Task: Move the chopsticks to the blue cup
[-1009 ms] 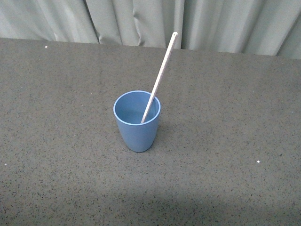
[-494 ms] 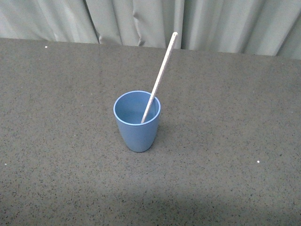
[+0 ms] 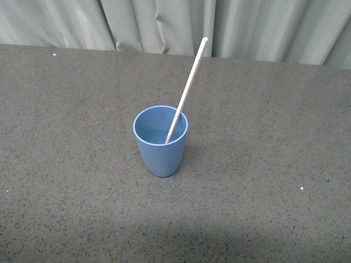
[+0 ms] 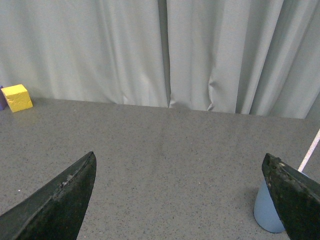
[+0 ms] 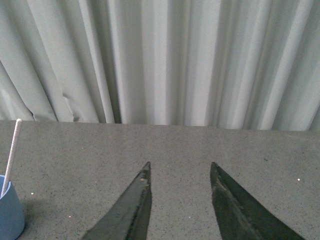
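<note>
The blue cup (image 3: 160, 141) stands upright in the middle of the dark speckled table. The chopstick (image 3: 188, 84), a single pale stick, stands inside it and leans on the rim toward the back right. Neither arm shows in the front view. My left gripper (image 4: 180, 160) is open and empty; the cup (image 4: 266, 210) shows partly behind one of its fingers (image 4: 295, 197), with the chopstick (image 4: 310, 151) above. My right gripper (image 5: 180, 167) is open and empty above bare table, with the cup (image 5: 9, 210) and chopstick (image 5: 11, 155) off to its side.
A grey-green curtain (image 3: 175, 24) hangs along the table's far edge. A yellow block (image 4: 16, 97) sits by the curtain in the left wrist view.
</note>
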You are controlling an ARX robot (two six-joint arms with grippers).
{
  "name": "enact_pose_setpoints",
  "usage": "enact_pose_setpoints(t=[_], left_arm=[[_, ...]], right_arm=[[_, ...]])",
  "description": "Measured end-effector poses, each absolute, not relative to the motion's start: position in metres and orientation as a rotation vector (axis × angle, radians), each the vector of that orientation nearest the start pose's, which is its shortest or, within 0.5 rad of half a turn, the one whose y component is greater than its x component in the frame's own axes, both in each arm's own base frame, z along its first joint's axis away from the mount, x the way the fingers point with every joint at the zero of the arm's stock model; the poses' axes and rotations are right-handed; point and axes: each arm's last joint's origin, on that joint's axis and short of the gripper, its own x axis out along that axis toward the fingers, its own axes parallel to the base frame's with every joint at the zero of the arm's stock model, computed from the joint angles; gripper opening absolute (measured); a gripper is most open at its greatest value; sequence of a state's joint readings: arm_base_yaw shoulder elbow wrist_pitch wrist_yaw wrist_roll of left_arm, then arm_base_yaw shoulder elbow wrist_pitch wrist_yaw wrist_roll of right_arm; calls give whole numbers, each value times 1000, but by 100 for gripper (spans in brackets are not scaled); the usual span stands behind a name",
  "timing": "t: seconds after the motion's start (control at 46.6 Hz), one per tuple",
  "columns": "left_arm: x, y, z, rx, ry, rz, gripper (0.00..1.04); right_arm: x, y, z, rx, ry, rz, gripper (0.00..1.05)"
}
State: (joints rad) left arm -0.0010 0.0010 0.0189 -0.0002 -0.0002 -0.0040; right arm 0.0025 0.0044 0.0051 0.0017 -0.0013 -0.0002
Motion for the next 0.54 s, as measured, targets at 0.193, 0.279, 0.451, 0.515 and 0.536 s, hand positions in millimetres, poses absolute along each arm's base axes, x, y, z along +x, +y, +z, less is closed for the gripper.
enact_pose_setpoints(t=[0.193, 0.279, 0.451, 0.515, 0.536], left_arm=[[97, 0, 170, -4, -18, -1, 98], [97, 0, 170, -4, -18, -1, 98], [97, 0, 170, -4, -18, -1, 98], [97, 0, 170, -4, -18, -1, 98], [97, 0, 170, -4, -18, -1, 98]], right_arm=[[98, 0, 165, 0, -2, 4, 68], [98, 0, 165, 0, -2, 4, 85], [98, 0, 165, 0, -2, 4, 95], [98, 0, 165, 0, -2, 4, 95], [98, 0, 165, 0, -2, 4, 95]])
